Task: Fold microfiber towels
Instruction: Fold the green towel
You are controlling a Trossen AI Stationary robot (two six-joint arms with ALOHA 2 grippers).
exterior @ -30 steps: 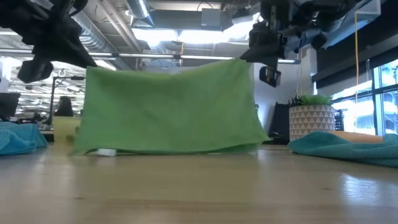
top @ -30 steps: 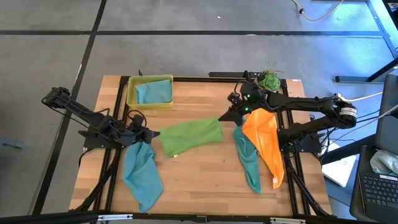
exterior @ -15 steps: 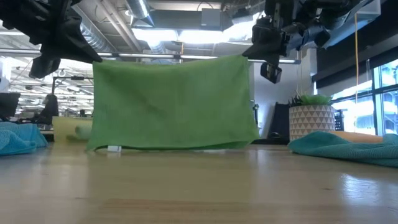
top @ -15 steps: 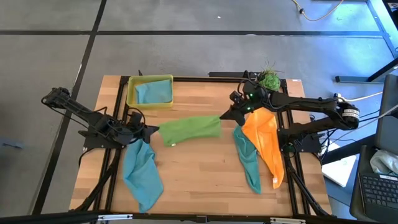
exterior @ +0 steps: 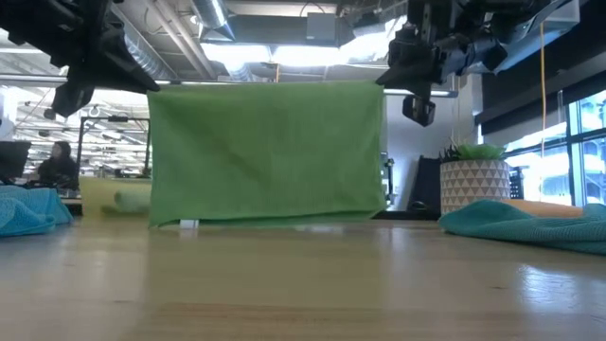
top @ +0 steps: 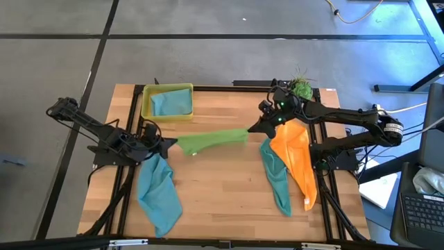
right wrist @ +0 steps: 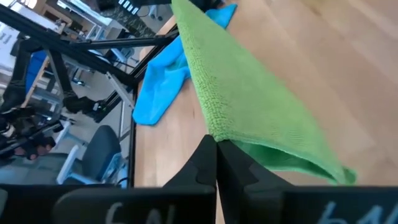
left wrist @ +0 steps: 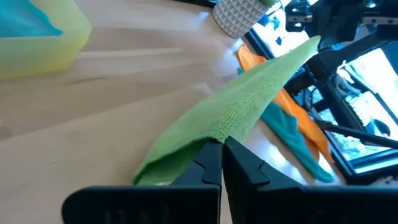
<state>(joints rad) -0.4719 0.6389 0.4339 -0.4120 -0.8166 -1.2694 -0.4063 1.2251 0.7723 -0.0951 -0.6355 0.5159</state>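
Low view: lime green square microfiber towel (exterior: 267, 152) hanging stretched between left gripper (exterior: 144, 87) and right gripper (exterior: 384, 83), each clamped on a top corner, folded in half; other cloths seemingly unfolded.

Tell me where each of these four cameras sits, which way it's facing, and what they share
High view: above the table, looking steeply down; both arms, left gripper and right gripper stretching the lime green towel.
Low view: at tabletop height, looking level across; the towel hangs like a curtain, grippers at its top corners.
Left wrist view: looks past shut fingers along the towel's edge.
Right wrist view: the same from the opposite corner, fingers shut.
Shared: all four show the green towel; high and low also share the potted plant.
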